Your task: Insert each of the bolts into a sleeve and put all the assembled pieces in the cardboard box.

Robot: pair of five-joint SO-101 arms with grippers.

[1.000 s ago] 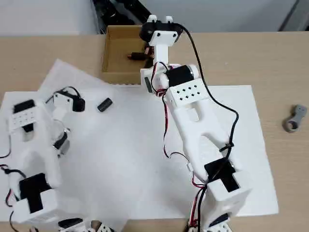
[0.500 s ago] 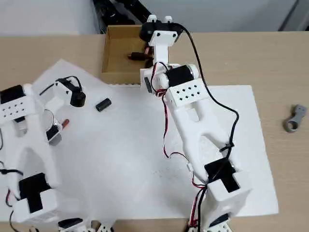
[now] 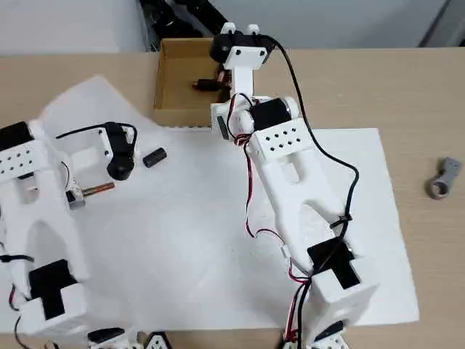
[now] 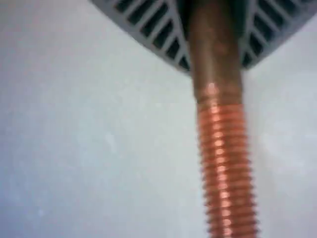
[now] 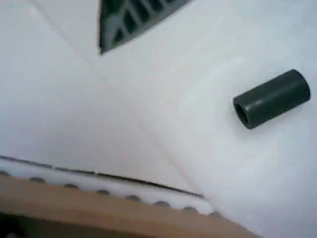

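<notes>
Two pieces boxed, one bolt yet to be sleeved.
The left pincer (image 4: 214, 34) is clenched on a copper bolt (image 4: 224, 163), held level over the white sheet (image 3: 218, 240) on the surface, near the loose black sleeve (image 3: 153, 157). The cardboard box (image 3: 166, 109) appears to hold two assembled pieces (image 3: 207, 84) already. The right pincer (image 3: 222, 125) hangs by the box's near wall; clenched or released, I cannot tell. Left, I judge: sleeving this bolt and boxing it.
</notes>
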